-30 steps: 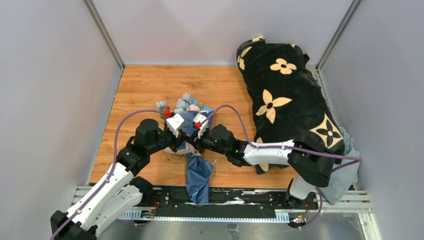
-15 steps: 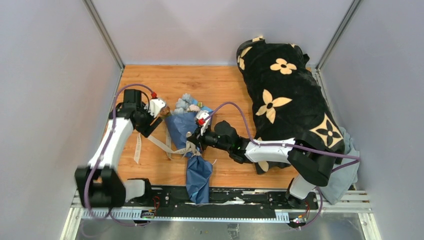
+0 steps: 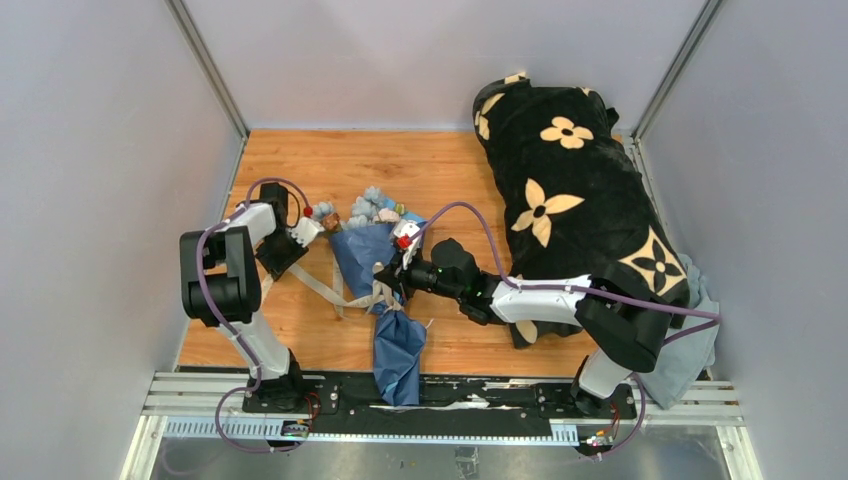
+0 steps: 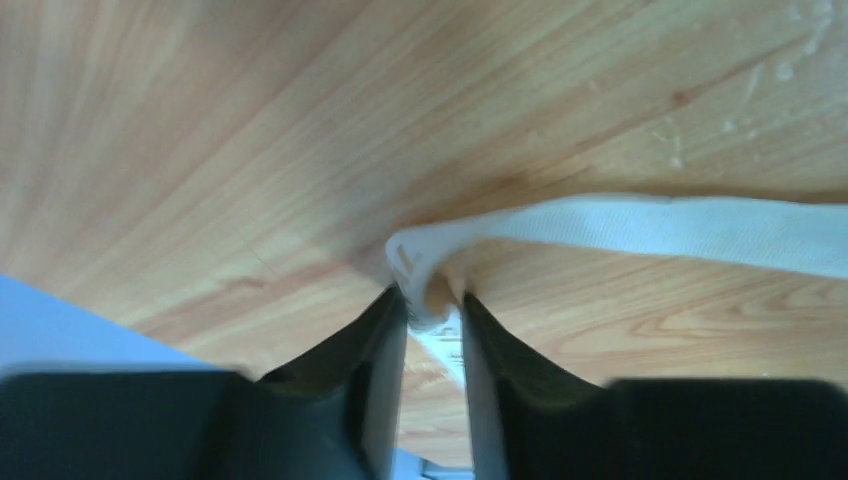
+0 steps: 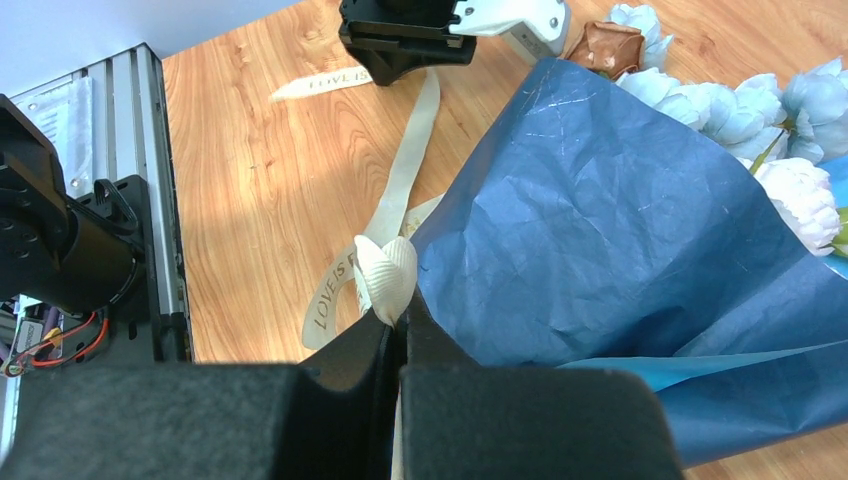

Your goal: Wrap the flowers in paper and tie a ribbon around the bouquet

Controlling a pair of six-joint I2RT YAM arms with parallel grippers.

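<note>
The bouquet (image 3: 372, 255) lies near the middle of the table (image 3: 420, 175), wide end pointing away from the arm bases. Pale blue flowers (image 5: 790, 110) and a brownish rose (image 5: 610, 45) show past the rim of the navy paper (image 5: 620, 220). The cone narrows to a waist, and that is where the cream ribbon (image 5: 405, 180) gathers, probably because a tie there would hold the wrap shut.

The right claw (image 5: 400, 322) is fully closed on a small loop of ribbon right against the paper's edge, which looks like an anchor for the knot. From there one strand runs out leftward to the left claw (image 4: 432, 310). Its jaws stand partly apart with a fold of the band lying between them. Bare wood shows through the gap, so it seems loosely threaded rather than pinched, though I cannot tell whether it has any real hold.

Below the waist, the paper's tail reaches down over the black rail at the near edge. The stems are mostly hidden inside the wrap. Whether the ribbon actually circles the cone or only lies beside it cannot be made out, since the right arm covers that spot from above. The lettering on the band reads "LOVE IS" and then runs out of sight.

A black plush blanket (image 3: 575, 190) with cream flower shapes fills the right side. A grey-blue cloth (image 3: 690, 360) shows under its near corner.
</note>
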